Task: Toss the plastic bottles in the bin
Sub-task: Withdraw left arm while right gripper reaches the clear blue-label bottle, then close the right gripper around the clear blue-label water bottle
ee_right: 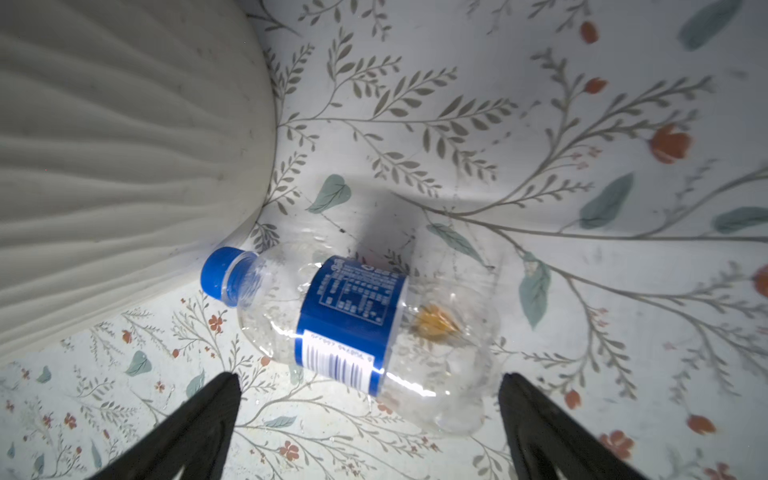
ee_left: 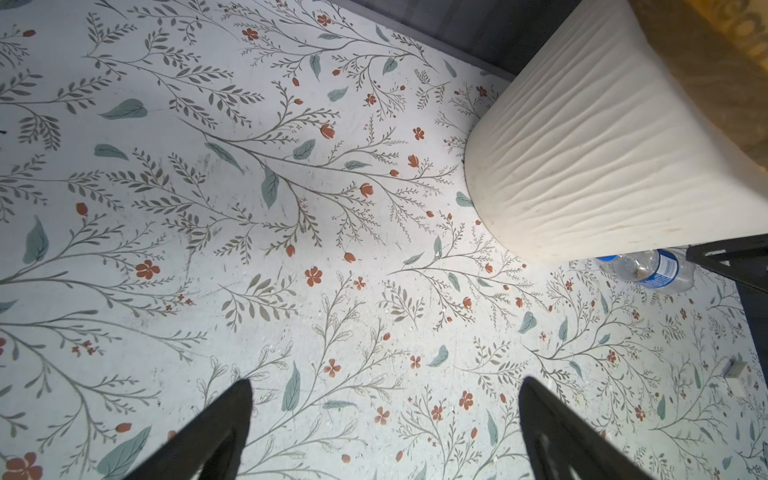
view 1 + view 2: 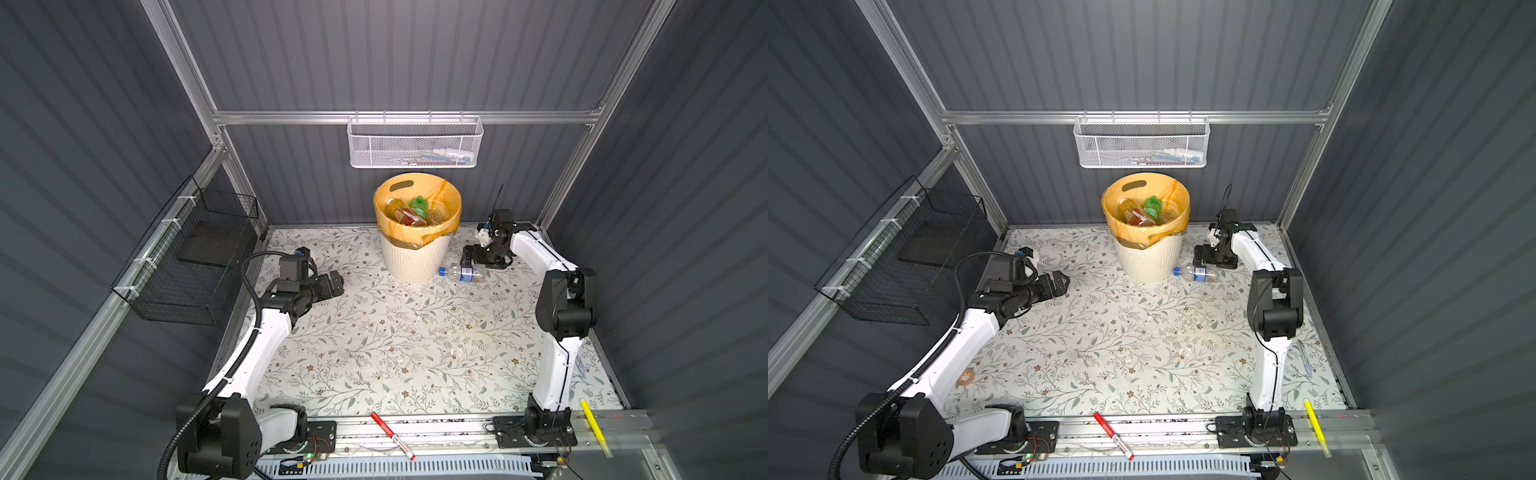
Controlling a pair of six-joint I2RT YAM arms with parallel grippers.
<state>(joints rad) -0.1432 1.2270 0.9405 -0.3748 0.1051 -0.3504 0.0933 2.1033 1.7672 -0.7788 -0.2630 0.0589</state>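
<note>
1 blue-capped bottle (image 1: 353,328) lies sideways on the desk (image 3: 395,353), just beside the bin (image 3: 411,257), which holds several more bottles (image 3: 409,214). The right end effector (image 1: 370,384) hangs near it, released and empty; the left end effector (image 2: 384,390), likewise released, is well apart.

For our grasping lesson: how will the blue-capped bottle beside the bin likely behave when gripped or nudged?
The bottle looks nearly empty, so probably light. Its thin clear walls may crumple when squeezed. Lying on its side, it could roll.
</note>
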